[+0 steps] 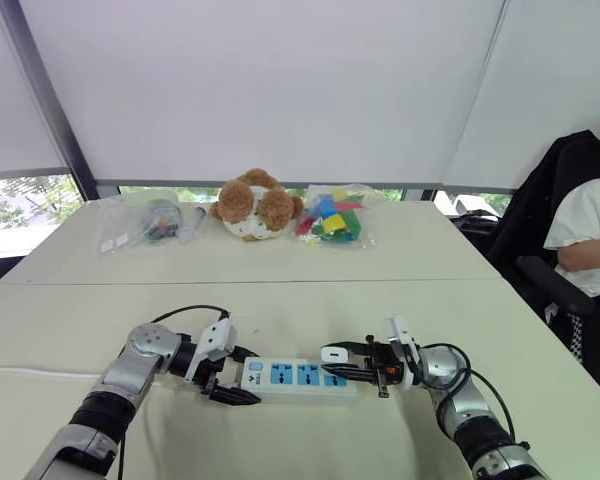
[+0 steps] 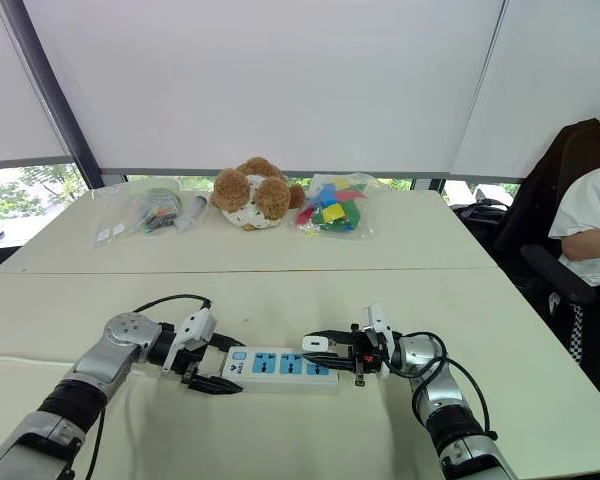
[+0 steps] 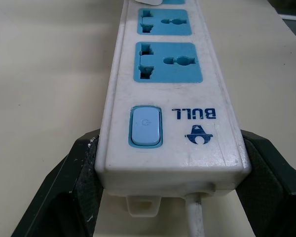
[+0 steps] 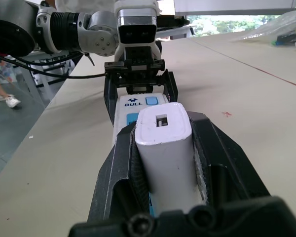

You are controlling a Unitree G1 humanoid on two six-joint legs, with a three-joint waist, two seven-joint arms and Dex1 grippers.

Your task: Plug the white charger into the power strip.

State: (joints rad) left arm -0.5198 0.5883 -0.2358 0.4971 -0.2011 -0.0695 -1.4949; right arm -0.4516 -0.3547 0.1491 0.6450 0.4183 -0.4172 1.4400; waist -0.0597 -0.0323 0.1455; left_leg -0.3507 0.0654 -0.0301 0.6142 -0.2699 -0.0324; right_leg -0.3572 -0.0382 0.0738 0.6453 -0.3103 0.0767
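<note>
The power strip point(image 1: 302, 379) lies flat on the cream table point(image 1: 280, 310), its three blue sockets facing up. My left gripper point(image 1: 234, 392) is shut on the strip's switch end; in the left wrist view its black fingers point(image 3: 76, 180) press both long sides beside the blue switch point(image 3: 146, 127). My right gripper point(image 1: 344, 362) is shut on the white charger point(image 1: 335, 354), holding it at the socket farthest from the switch. In the right wrist view the charger point(image 4: 165, 148) sits between the fingers. Its prongs are hidden, so I cannot tell whether they are in the socket.
At the table's far edge sit a brown teddy bear point(image 1: 257, 205), a bag of coloured blocks point(image 1: 330, 217) and a clear bag of small items point(image 1: 150, 222). A person in a white shirt point(image 1: 590, 235) sits on a chair to the right.
</note>
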